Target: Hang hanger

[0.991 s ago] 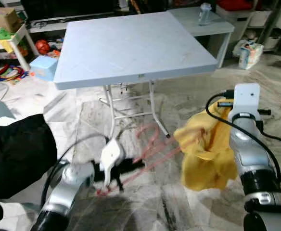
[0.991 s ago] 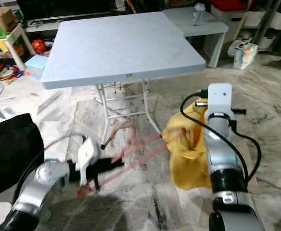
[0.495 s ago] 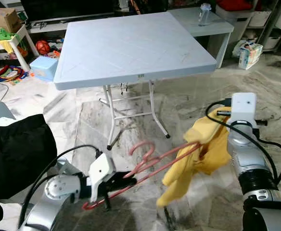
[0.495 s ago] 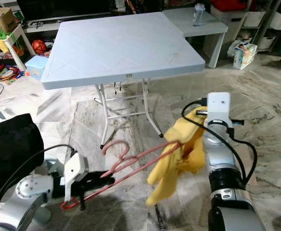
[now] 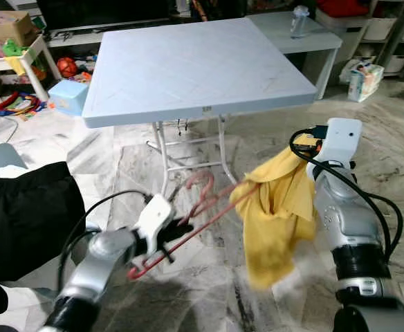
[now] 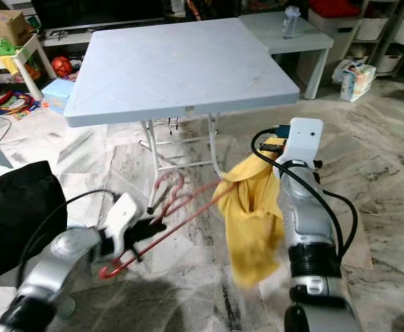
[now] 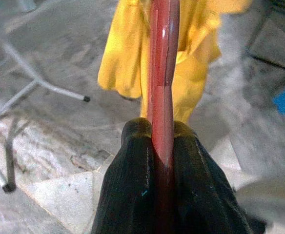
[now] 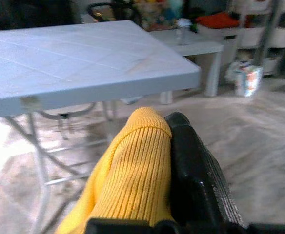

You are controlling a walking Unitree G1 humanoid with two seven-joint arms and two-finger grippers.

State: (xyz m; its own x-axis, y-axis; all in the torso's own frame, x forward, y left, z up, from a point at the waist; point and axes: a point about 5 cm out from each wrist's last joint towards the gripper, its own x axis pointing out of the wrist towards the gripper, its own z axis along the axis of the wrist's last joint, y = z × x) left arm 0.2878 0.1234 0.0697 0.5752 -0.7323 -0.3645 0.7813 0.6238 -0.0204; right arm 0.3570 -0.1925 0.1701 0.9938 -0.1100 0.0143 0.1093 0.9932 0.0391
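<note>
The left gripper (image 7: 162, 146) is clamped on the upper arm of the pink hanger (image 5: 198, 211), holding it low above the floor, hook up. The hanger's far end sits inside the yellow garment (image 5: 278, 214). The right gripper (image 8: 174, 161) pinches that garment, apparently to steady it for threading. Beyond stands the folding table (image 5: 195, 62).
</note>
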